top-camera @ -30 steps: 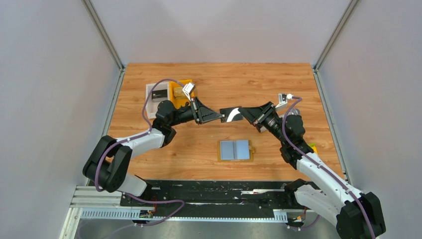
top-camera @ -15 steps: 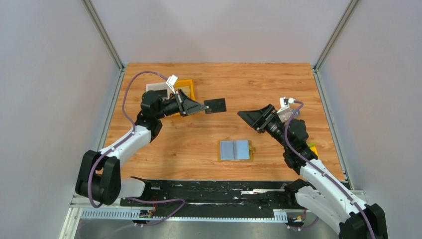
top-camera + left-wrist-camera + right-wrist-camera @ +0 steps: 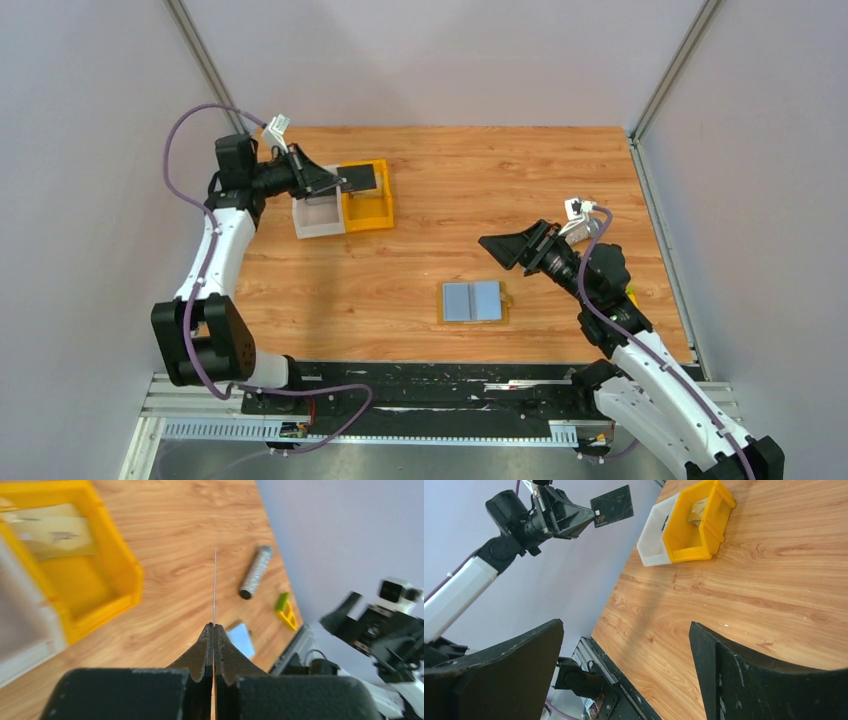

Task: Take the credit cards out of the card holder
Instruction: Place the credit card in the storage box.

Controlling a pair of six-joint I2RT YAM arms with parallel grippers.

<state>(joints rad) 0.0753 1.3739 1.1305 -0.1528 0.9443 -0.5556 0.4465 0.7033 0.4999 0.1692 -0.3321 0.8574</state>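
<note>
Card holder (image 3: 473,301) lies open near R tool (image 3: 492,244), not touching.

The left tool (image 3: 214,626) pinches a thin card (image 3: 215,580), seen edge-on, right of the yellow bin (image 3: 127,580).

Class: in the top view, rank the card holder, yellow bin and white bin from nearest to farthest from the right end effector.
1. The card holder, mid-table, just below the right end effector in this view.
2. The yellow bin, at the far left.
3. The white bin, beside it, further left.
</note>
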